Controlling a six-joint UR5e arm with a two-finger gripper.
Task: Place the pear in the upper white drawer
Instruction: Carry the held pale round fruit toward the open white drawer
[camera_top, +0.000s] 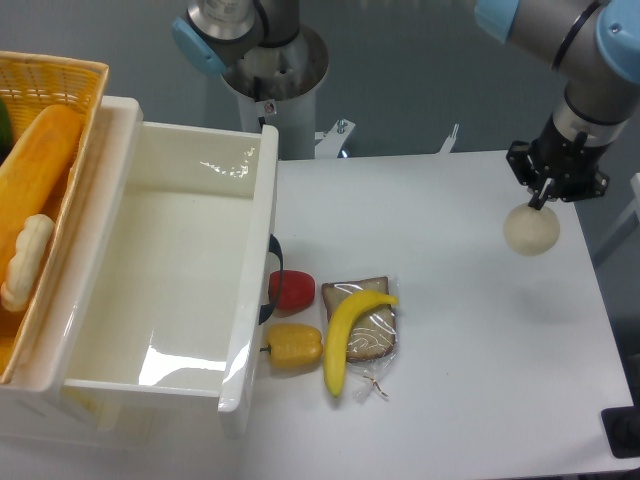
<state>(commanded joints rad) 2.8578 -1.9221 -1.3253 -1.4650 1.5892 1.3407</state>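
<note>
Bench (450, 330): white, against grey wall.
Gripper (541, 203): pinching pear (531, 230) by its top, above bench's right side.
Upper white drawer (160, 270): pulled open at left.
Banana (345, 335): beside drawer.

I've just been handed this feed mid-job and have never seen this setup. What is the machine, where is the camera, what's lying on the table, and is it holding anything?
There is one view, from a fixed camera looking down at a white table. The grey and light-blue jointed machine coming in at the top right is a robot arm, ending in a dark two-finger gripper. It appears to hold the pear, a pale round fruit, by its top, raised above the table, judging by the faint shadow below it. At left stands the upper white drawer, pulled open and empty. Beside its front lie a red item, a yellow-orange pepper, a banana and a wrapped slice of bread. A woven yellow basket holding food sits at far left.
</note>
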